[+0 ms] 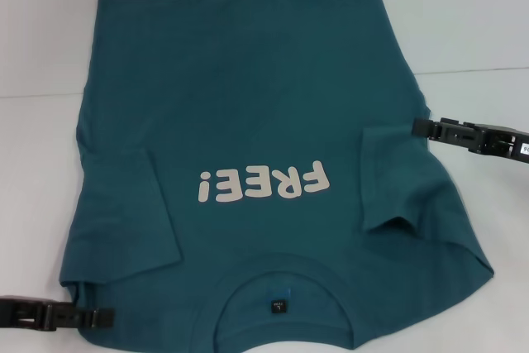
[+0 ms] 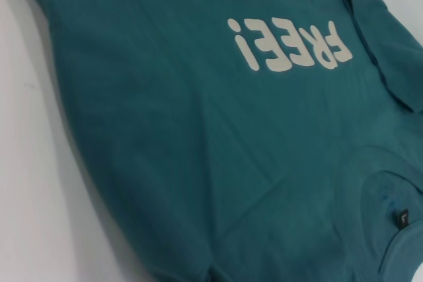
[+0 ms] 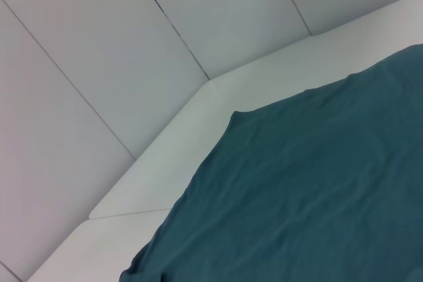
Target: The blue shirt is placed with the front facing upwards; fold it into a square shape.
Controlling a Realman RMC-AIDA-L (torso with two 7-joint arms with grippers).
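Bright, even, soft light; faint shadows; slightly soft focus.

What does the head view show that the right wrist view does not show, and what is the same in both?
Only the head view shows the "FREE!" print, the collar, both folded-in sleeves, the left gripper by the near left corner and the right gripper at the right edge. Only the right wrist view shows the wall panels. Both show the blue shirt on the white table.
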